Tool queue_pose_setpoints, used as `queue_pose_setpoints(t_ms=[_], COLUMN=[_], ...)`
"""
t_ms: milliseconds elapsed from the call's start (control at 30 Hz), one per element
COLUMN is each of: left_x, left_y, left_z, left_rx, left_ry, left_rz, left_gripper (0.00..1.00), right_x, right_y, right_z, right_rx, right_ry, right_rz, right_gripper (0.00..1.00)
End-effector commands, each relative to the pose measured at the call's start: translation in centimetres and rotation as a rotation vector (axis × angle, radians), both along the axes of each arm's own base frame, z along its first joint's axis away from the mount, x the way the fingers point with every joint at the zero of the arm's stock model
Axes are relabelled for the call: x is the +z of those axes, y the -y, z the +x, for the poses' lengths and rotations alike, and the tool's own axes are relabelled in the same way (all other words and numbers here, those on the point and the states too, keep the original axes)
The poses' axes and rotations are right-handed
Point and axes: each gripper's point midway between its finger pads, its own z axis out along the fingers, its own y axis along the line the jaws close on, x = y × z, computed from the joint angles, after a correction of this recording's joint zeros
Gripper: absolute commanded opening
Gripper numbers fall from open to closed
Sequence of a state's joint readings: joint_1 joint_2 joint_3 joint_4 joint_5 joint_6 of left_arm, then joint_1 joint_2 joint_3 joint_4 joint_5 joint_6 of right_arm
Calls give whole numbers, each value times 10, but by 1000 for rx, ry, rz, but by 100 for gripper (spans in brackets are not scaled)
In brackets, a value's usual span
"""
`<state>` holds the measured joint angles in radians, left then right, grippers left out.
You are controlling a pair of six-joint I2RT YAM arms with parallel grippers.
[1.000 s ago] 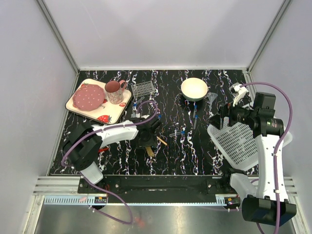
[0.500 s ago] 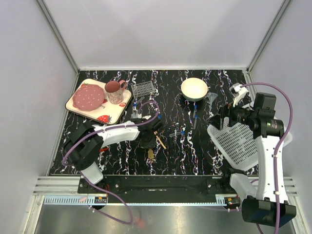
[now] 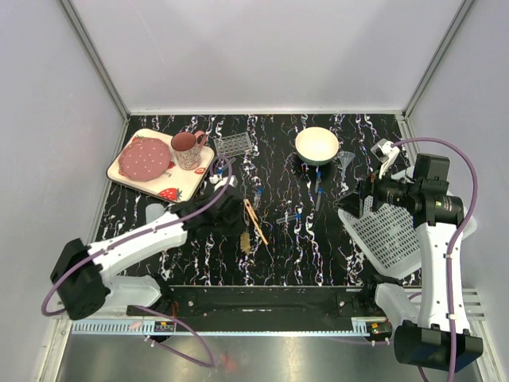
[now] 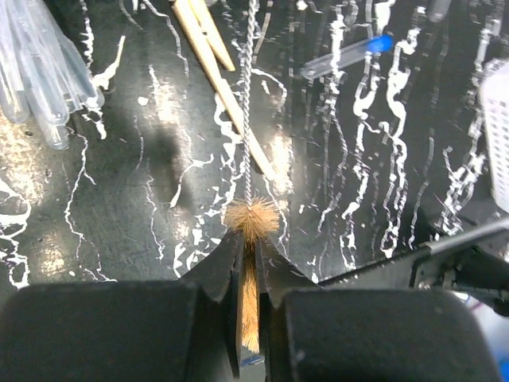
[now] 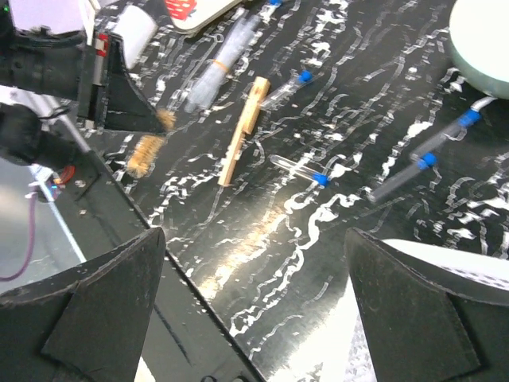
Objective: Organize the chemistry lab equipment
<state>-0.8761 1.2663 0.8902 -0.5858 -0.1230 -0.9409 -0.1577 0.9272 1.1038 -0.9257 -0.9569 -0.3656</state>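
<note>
My left gripper (image 4: 249,239) is shut on the tan bristle head of a wire-handled brush (image 4: 248,215), whose twisted wire reaches forward over the table. From above, the left gripper (image 3: 231,215) sits just left of the tan wooden sticks (image 3: 254,221), which also show in the left wrist view (image 4: 208,48). Clear pipettes (image 4: 40,72) lie in a bundle to the left. Blue-capped tubes (image 3: 288,216) (image 5: 298,169) lie mid-table. A clear funnel (image 3: 344,161) stands by the bowl. My right gripper (image 3: 358,199) (image 5: 254,318) is open and empty. The red-tipped piece is hidden.
A white mesh basket (image 3: 398,231) lies at the right under my right arm. A cream bowl (image 3: 316,145) and a small tube rack (image 3: 233,144) stand at the back. A tray (image 3: 171,189) with a pink dotted plate and a pink mug sits at the back left.
My left arm has swung its elbow out to the left and drawn the gripper up with the brush. The wooden sticks are now uncovered. The right arm has barely moved.
</note>
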Motion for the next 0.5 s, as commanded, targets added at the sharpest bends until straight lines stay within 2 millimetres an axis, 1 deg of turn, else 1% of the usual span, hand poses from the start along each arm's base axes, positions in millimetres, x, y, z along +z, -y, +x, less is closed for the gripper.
queue_pose_setpoints(t_ms=[0,33,67,100,133,167,200,233,267,300,333,367,400,433,467], left_x=[44,60,81,96,118,134,145,168,172,180,197,195,198,213,207], left_y=[26,45,52,60,70,74,78,86,91,95,101,108,113,119,128], left_z=[-1,-8,-13,-22,-23,-26,-28,-32,-33,-32,-32,-29,-27,-28,-24], left_rx=[-161,-271,-315,-381,-420,-445,-463,-498,-507,-507,-510,-507,-505,-507,-506], left_ry=[178,232,285,311,388,430,458,516,528,544,579,573,577,603,590], left_rz=[-215,-328,-406,-481,-560,-607,-638,-696,-711,-727,-766,-764,-768,-792,-778], left_gripper=[2,1,1,0,0,0,0,0,0,0,0,0,0,0,0], right_x=[14,14,17,19,22,27,29,31,34,38,38,42,43,45,49], right_y=[-21,-25,-32,-33,-36,-39,-41,-43,-46,-47,-47,-48,-50,-50,-51], right_z=[-16,-19,-24,-24,-25,-25,-25,-23,-25,-21,-18,-15,-13,-11,-8], right_rx=[122,139,183,184,189,204,213,222,229,236,237,229,227,225,218], right_ry=[-26,-50,-61,-67,-75,-88,-105,-131,-190,-193,-223,-250,-268,-279,-297], right_rz=[132,168,211,218,242,282,310,339,386,402,422,447,459,471,493], right_gripper=[100,100,100,100,100,100,100,100,100,100,100,100,99,99,98])
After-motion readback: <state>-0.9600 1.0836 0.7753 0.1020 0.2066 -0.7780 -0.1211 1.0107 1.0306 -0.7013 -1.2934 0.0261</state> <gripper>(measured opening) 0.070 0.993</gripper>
